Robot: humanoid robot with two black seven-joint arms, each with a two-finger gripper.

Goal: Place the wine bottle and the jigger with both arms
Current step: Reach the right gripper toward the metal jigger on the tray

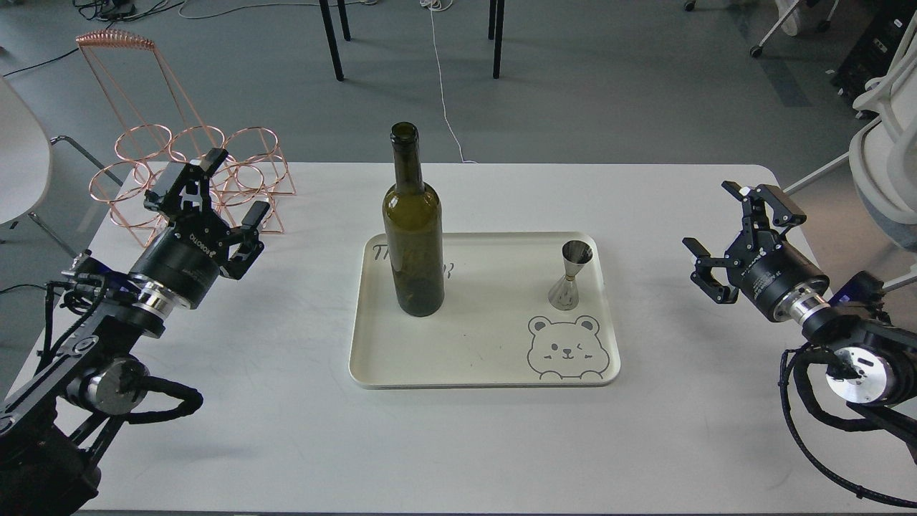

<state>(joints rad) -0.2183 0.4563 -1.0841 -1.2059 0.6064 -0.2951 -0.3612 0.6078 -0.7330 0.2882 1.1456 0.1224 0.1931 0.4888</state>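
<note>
A tall dark green wine bottle stands upright on the left half of a cream tray. The small steel jigger stands upright on the tray's right side, above a bear drawing. My left gripper hovers open over the table's left part, well left of the bottle, holding nothing. Far to the right of the jigger, my right gripper is also open and empty.
A copper wire bottle rack stands at the table's back left corner, just behind my left gripper. The white table carries the tray at its centre. Chair legs and a white office chair lie beyond the table.
</note>
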